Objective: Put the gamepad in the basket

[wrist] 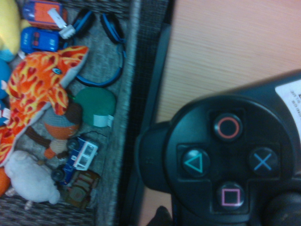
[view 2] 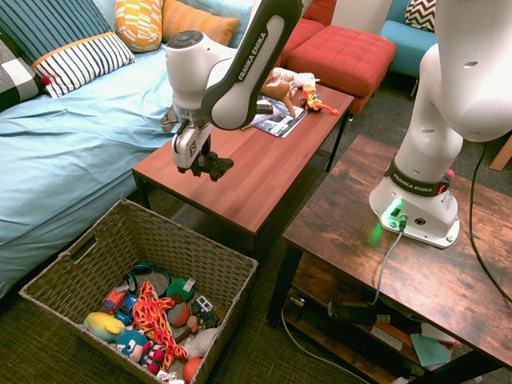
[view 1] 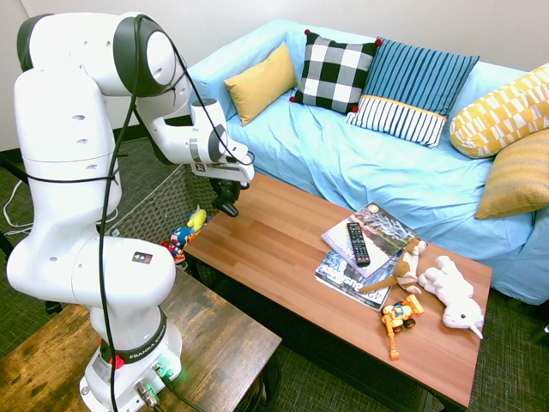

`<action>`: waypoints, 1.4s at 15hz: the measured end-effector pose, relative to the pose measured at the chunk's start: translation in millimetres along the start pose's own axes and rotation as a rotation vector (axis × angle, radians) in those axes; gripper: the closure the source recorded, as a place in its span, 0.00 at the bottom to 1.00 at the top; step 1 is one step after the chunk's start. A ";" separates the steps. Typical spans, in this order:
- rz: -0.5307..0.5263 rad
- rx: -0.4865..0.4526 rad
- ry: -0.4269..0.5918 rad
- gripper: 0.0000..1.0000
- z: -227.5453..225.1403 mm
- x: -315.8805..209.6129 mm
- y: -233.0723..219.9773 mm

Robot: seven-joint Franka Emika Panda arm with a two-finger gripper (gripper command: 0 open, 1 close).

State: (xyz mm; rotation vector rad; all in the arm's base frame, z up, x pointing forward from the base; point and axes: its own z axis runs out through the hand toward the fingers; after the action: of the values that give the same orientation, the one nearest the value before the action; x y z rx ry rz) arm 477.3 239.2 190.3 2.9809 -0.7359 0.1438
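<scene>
Hanging clamped in tool [view 2: 210,166]: gamepad [view 2: 213,167], above table edge [view 2: 240,210].

Magazines [view 1: 364,249], remote [view 1: 358,243] and plush toys [view 1: 453,292] on table [view 1: 274,240].

Gamepad [wrist: 225,160]: cut off by the right and bottom edges of the wrist view; only one button cluster and part of a white label at the right edge show, its print too blurred to read. In both exterior views the gamepad [view 2: 210,165] is a small dark shape at frame centre-left, with no detail discernible. Basket [view 2: 216,268]: bottom corner runs out of the lower frame edge. First exterior view: basket [view 1: 154,206] largely hidden behind the arm at centre-left.
</scene>
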 end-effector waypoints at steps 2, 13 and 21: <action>-0.003 0.002 0.002 1.00 -8.5 -26.9 -45.8; -0.087 -0.096 -0.104 1.00 151.2 -134.1 -210.7; -0.108 -0.159 -0.127 0.00 180.6 -130.7 -224.9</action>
State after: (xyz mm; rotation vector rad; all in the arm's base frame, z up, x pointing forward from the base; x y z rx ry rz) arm 480.7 482.2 -12.8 2.8883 -0.5664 -0.1064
